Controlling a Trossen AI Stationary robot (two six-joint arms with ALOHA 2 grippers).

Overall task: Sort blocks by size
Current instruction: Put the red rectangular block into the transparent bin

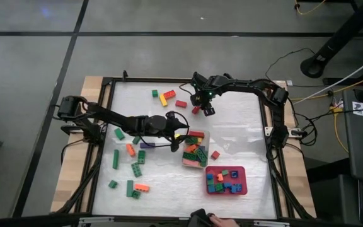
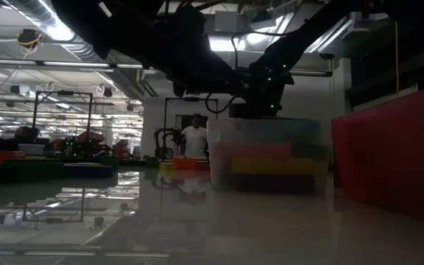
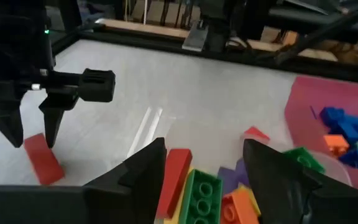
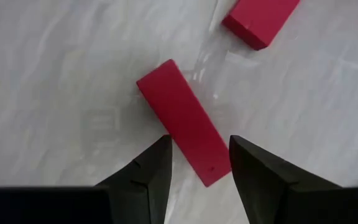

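Nearest the right wrist camera lies a long red bar (image 4: 185, 121), flat on the white desk (image 4: 61, 68), its near end reaching into the gap between the right tool's (image 4: 201, 163) two spread, unclenched fingers; the bar lies at a slant to them, and whether either finger touches it cannot be told. A second red block (image 4: 260, 18) lies a little apart, farther from the fingers. From above, this right tool (image 1: 205, 108) hangs over the far middle of the desk, with a red block (image 1: 181, 104) just beside it and a yellow bar (image 1: 163, 99), a red (image 1: 169, 94) and a green block (image 1: 155, 93) near that. The left tool (image 1: 183, 140) reaches to the desk's middle, fingers apart and holding nothing, poised at the clear tub (image 1: 195, 162), which holds a heap of longer bars: red, green (image 3: 201, 198), orange and purple. Just beside the tub stands the red tray (image 1: 242, 187) with small blue, green and orange blocks in it, and one small red block (image 1: 215, 154) lies between them. More blocks (image 1: 131, 169), green, orange and purple, are scattered over the desk's left half.
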